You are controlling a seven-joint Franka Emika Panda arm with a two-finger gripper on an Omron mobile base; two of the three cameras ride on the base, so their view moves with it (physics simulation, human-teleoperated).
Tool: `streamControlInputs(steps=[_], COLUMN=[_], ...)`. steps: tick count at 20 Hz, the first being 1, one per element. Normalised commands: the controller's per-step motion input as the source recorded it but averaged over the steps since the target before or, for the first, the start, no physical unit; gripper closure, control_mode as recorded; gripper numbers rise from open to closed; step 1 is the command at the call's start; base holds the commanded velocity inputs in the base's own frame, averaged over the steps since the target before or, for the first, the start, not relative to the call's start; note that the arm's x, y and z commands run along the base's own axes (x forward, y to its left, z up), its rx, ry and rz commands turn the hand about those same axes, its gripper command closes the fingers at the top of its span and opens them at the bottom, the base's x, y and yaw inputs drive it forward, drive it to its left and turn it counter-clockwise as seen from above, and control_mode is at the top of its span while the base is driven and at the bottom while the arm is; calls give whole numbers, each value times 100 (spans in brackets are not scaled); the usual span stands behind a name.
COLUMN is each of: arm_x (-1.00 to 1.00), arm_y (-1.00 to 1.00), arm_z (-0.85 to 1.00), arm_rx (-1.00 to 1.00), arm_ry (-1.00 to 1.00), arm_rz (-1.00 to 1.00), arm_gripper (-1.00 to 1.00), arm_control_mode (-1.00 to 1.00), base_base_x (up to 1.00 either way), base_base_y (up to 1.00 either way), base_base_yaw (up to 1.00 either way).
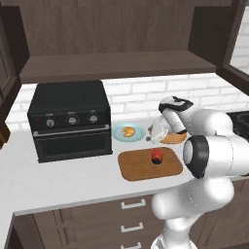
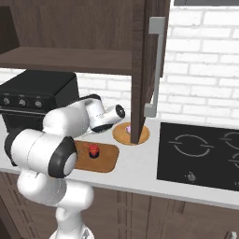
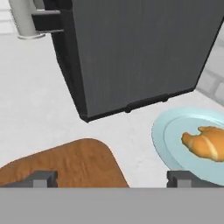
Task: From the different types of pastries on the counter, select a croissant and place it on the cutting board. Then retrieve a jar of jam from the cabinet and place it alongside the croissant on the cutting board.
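One arm: folded forward, low above worktop (image 1: 58,180)
Hand (image 3: 113,178): fingers apart, empty, between cutting board (image 3: 65,164) and croissant (image 3: 204,142)
Writing: none legible

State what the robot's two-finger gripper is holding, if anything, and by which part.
Nothing. In the hand view the gripper is open, its fingertips wide apart with only bare counter and board between them.

Croissant (image 1: 128,131): golden-orange crescent, lying flat on a pale blue plate (image 1: 118,134) on the white tabletop (image 1: 58,177), left of and beyond the cutting board (image 1: 141,168). Cutting board: brown, rounded corners, flat on the tabletop. Jar of jam (image 1: 157,155): red, upright on the board. Cabinet (image 1: 112,65): dark wood, shelf above.
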Motion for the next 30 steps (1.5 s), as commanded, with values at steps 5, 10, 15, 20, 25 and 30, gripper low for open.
streamControlInputs(steps=[5,10,15,20,25,30], arm_x=[-62,-12,2,29,23,32], arm_y=[78,30,0,0,-33,-53], arm_z=[9,16,75,90,-50,-67], arm_rx=[-4,-2,0,-10,-21,-14], arm_ry=[24,40,57,54,10,0], arm_rz=[-48,-64,-64,-57,-10,0], arm_gripper=[-100,-100,-100,-100,-100,-100], arm_control_mode=[-100,-100,-100,-100,-100,-100], base_base_x=[0,0,0,0,0,0], base_base_y=[0,0,0,0,0,0], base_base_yaw=[0,0,0,0,0,0])
